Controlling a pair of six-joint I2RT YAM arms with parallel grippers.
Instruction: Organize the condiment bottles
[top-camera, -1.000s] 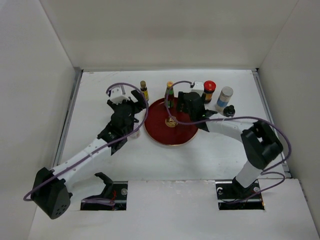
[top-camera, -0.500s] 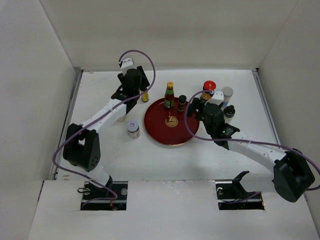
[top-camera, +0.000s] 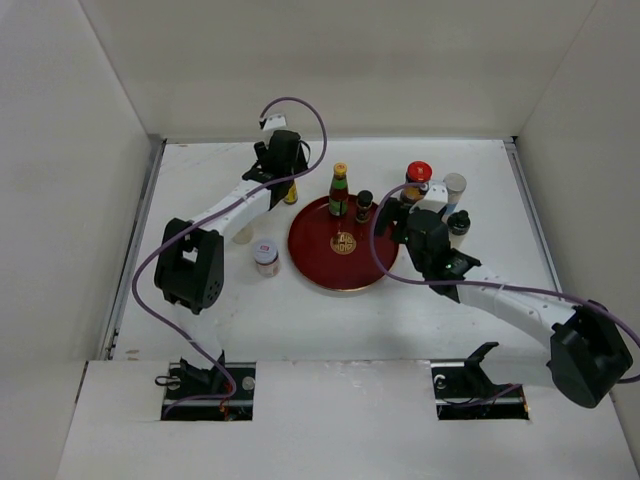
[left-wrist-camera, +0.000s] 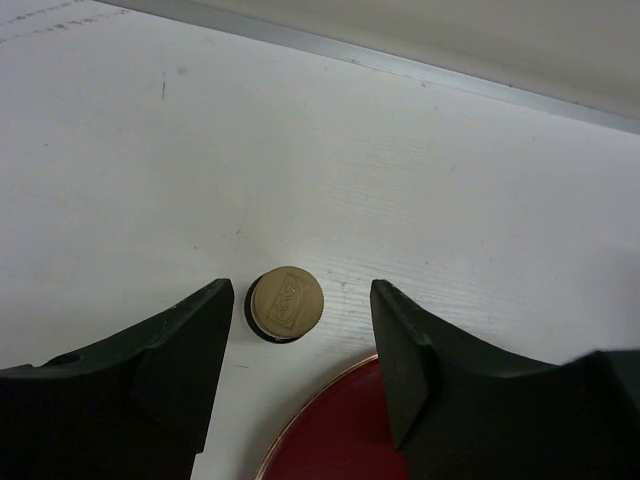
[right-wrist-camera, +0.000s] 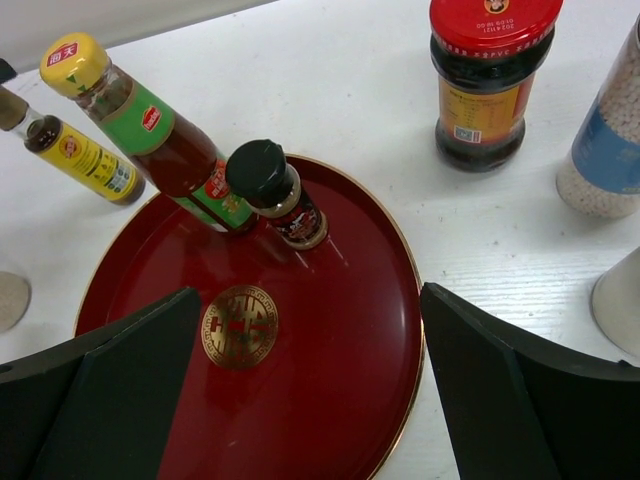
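We see the red tray (right-wrist-camera: 330, 340) holding the green-necked bottle (right-wrist-camera: 165, 140) and the black-capped jar (right-wrist-camera: 272, 190), right jaws spread by its rim, left jaws spread over the dark bottle (left-wrist-camera: 285, 302) on the tabletop (top-camera: 300, 320).

Gloss on the tray, matt on the table

There's the round red tray (right-wrist-camera: 330, 330) shining like lacquer, smooth, its gold emblem (right-wrist-camera: 240, 326) lying flat. The white table (left-wrist-camera: 400, 180) is dull and faintly grained, with a brushed metal strip (left-wrist-camera: 400, 70) at its edge. The green-necked yellow-capped bottle (right-wrist-camera: 150, 125) looks like glass with a glossy label, the black-capped jar (right-wrist-camera: 272, 190) has a ribbed matt cap, the red-lidded jar (right-wrist-camera: 482, 80) a glossy lid over dark glass, and the dark yellow-capped bottle (left-wrist-camera: 285, 302) a matt, embossed cap.
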